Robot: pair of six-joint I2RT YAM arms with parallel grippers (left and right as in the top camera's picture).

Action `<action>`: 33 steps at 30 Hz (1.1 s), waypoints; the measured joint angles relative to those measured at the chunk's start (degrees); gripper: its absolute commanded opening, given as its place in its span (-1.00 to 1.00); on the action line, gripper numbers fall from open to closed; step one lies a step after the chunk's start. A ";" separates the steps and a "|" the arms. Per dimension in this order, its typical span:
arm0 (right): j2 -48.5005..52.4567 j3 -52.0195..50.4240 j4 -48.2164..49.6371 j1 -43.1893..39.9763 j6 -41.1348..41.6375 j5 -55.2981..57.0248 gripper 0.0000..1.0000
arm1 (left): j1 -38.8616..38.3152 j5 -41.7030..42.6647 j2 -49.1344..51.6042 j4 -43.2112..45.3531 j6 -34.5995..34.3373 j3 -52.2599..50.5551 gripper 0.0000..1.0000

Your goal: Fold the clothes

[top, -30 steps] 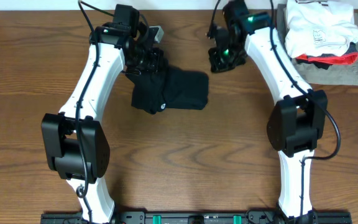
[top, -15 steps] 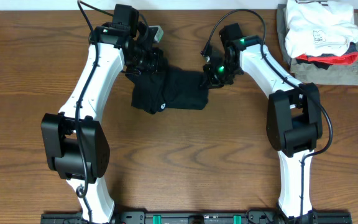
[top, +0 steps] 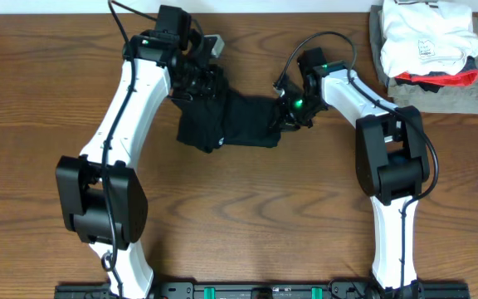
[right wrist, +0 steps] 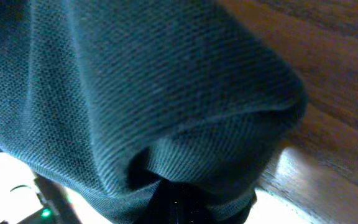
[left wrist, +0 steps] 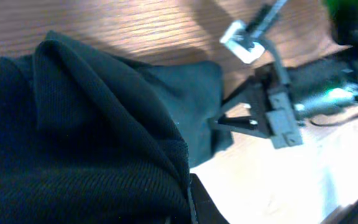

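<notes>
The black T-shirt (top: 239, 124) lies bunched and partly folded on the wooden table, just behind its middle. My left gripper (top: 196, 87) holds the shirt's left part up, well above the table, and in the left wrist view the black fabric (left wrist: 73, 124) covers its jaws, with one dark finger (left wrist: 201, 205) showing beside the cloth. My right gripper (top: 287, 112) is at the shirt's right edge and also shows in the left wrist view (left wrist: 272, 112). In the right wrist view the fabric (right wrist: 135, 81) folds down into the jaws (right wrist: 185, 199), pinched there.
A stack of folded white garments (top: 426, 37) lies on a red-trimmed piece (top: 438, 79) and a grey folded garment (top: 463, 95) at the back right corner. Bare wooden table (top: 305, 216) lies in front of the shirt.
My right gripper has come down and left from behind the shirt onto its right edge. The left gripper has kept holding the shirt's left part up.
</notes>
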 measured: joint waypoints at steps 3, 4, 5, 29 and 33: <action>0.35 0.00 0.02 -0.28 0.00 -1.18 -0.97 | -2.43 -0.02 -0.72 0.76 -0.02 0.04 -0.88; 0.37 0.02 0.02 -0.28 0.00 -1.31 -0.97 | -3.32 -0.09 -0.81 1.25 0.00 0.04 -0.88; 0.39 0.02 0.02 -0.26 0.00 -1.38 -0.97 | -4.46 -0.42 -0.81 1.88 -0.02 0.04 -0.88; 0.46 0.02 -0.17 -0.39 -0.02 -1.70 -0.97 | -14.10 -9.25 3.50 10.60 -0.85 0.17 0.96; 0.50 0.02 -0.20 -0.63 -0.02 -2.01 -0.97 | -13.81 -9.22 3.50 10.73 -1.20 0.20 0.96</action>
